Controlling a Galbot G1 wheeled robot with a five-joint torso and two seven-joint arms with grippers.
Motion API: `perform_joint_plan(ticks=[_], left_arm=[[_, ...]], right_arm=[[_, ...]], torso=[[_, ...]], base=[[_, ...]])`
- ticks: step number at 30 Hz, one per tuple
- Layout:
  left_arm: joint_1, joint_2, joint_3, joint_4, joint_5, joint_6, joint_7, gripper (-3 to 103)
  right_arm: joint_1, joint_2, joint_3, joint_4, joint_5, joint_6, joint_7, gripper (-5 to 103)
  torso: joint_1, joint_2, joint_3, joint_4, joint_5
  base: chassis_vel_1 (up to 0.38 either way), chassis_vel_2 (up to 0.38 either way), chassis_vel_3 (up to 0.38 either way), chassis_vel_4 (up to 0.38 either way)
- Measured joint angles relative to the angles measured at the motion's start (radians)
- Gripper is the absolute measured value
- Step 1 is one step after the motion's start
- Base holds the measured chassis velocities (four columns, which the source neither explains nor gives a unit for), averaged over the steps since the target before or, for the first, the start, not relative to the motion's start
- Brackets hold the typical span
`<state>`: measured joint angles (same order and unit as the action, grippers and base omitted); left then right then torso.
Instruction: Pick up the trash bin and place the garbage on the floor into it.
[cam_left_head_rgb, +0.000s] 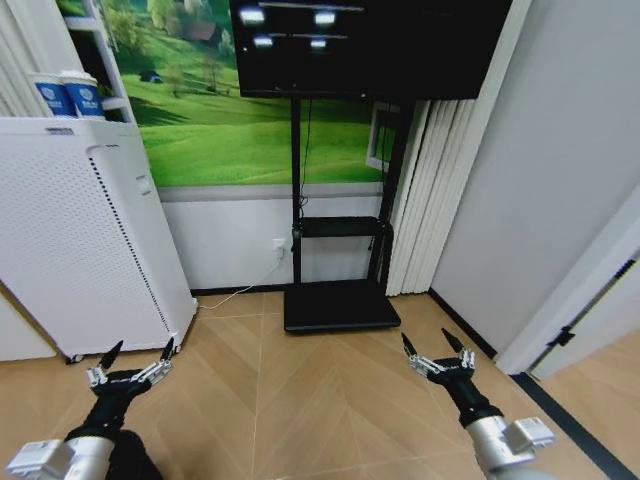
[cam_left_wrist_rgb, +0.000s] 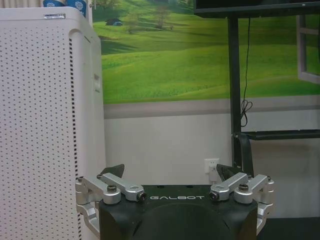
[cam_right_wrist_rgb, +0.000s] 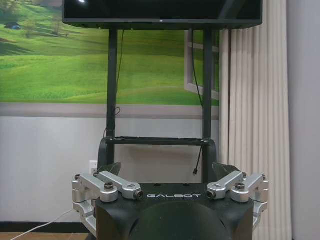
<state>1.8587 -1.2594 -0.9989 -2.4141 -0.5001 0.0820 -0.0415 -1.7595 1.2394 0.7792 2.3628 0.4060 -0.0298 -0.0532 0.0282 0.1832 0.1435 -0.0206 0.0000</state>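
Wood-patterned flooring (cam_left_head_rgb: 300, 400) runs up to a wall covered by a green meadow mural (cam_left_head_rgb: 230, 110), with a dark screen on a black stand (cam_left_head_rgb: 340, 300) in front of it. At left, a white perforated cabinet (cam_left_head_rgb: 70, 230) carries two blue-and-white paper cups (cam_left_head_rgb: 68, 97) on top; what they hold can't be seen. Both arms hang low over bare floor, the left gripper (cam_left_head_rgb: 137, 353) and right gripper (cam_left_head_rgb: 432, 341) each spread wide, holding nothing. "GALBOT" is printed on each wrist.
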Motion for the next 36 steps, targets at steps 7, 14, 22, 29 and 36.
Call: perform_joint_plan(ticks=[7, 14, 22, 29, 36], left_arm=[[0.0, 0.0, 0.0, 0.0, 0.0, 0.0, 0.0, 100], [0.0, 0.0, 0.0, 0.0, 0.0, 0.0, 0.0, 100], [0.0, 0.0, 0.0, 0.0, 0.0, 0.0, 0.0, 100], [0.0, 0.0, 0.0, 0.0, 0.0, 0.0, 0.0, 100], [0.0, 0.0, 0.0, 0.0, 0.0, 0.0, 0.0, 100]], right_arm=[[0.0, 0.0, 0.0, 0.0, 0.0, 0.0, 0.0, 100], [0.0, 0.0, 0.0, 0.0, 0.0, 0.0, 0.0, 100], [0.0, 0.0, 0.0, 0.0, 0.0, 0.0, 0.0, 100], [0.0, 0.0, 0.0, 0.0, 0.0, 0.0, 0.0, 100], [0.0, 0.0, 0.0, 0.0, 0.0, 0.0, 0.0, 100]], torso=[[0.004, 0.021, 0.016, 0.0006, 0.0], [0.012, 0.046, 0.033, 0.0004, 0.0], [0.017, 0.067, 0.049, 0.0006, 0.0], [0.027, 0.097, 0.07, 0.0005, 0.0], [0.029, 0.11, 0.081, 0.001, 0.0]], base=[[-0.012, -0.011, -0.019, -0.025], [0.0, 0.0, 0.0, 0.0], [0.059, 0.055, 0.057, 0.064], [0.052, 0.059, 0.051, 0.045], [0.0, 0.0, 0.0, 0.0]])
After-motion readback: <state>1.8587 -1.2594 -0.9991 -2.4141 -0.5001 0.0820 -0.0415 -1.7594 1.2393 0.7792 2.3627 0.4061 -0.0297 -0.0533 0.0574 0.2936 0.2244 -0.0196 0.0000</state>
